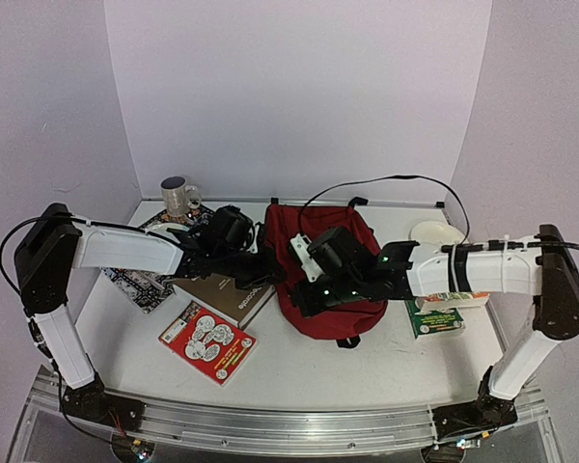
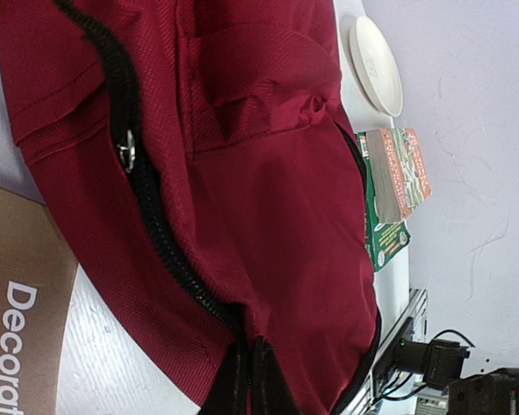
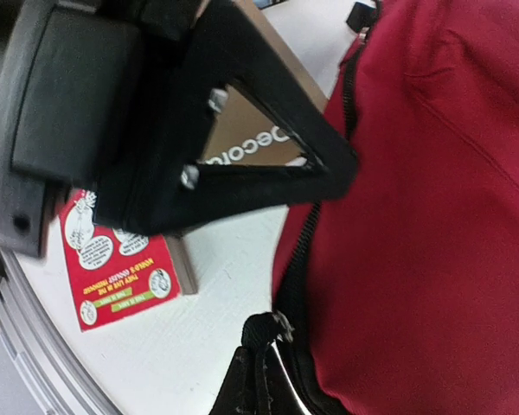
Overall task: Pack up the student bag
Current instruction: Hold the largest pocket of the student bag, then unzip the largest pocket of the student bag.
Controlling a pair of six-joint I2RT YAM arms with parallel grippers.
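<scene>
The student bag (image 1: 340,275), a dark red backpack, lies flat in the middle of the table. My left gripper (image 1: 270,274) is at its left edge. In the left wrist view its fingers (image 2: 233,385) are shut on the bag's fabric (image 2: 268,199) beside the black zip (image 2: 151,216). My right gripper (image 1: 303,292) is at the bag's near left edge. In the right wrist view it (image 3: 261,380) is shut on the black zip pull (image 3: 264,332) beside the bag (image 3: 415,233). The left gripper's black body (image 3: 156,130) is just above.
A brown book (image 1: 222,294) and a red booklet (image 1: 207,340) lie left of the bag, with a patterned book (image 1: 140,285) under the left arm. A mug (image 1: 179,196) stands at the back left. A white dish (image 1: 436,233) and green-and-red books (image 1: 434,316) are on the right.
</scene>
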